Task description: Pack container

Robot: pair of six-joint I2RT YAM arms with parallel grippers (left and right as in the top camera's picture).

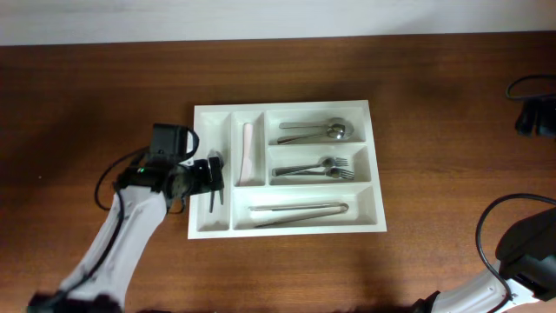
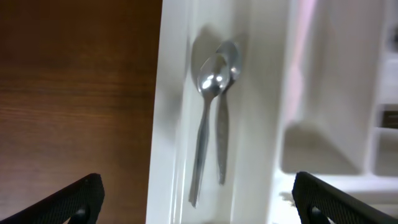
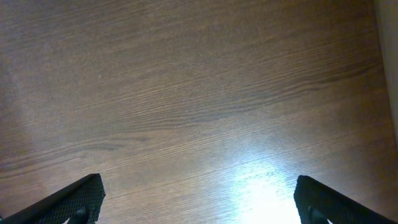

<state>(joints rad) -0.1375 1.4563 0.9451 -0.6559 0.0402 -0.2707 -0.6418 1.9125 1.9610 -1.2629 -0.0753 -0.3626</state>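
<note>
White plastic container (image 1: 300, 107) sits mid-table, left gripper (image 1: 214, 179) wide and empty over its leftmost narrow slot holding two teaspoons (image 2: 208, 124), so dropping or swinging sideways could clip the container wall and shove it; right gripper (image 3: 198, 193) wide over bare table (image 3: 186, 93).

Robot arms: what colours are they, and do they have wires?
The left arm and right arm are smooth white tubes with black joints. Thin black cables loop beside the left one, and another black cable curves by the right one. The left end effector and right end effector each have two black fingers with a bumpy, dotted surface.
</note>
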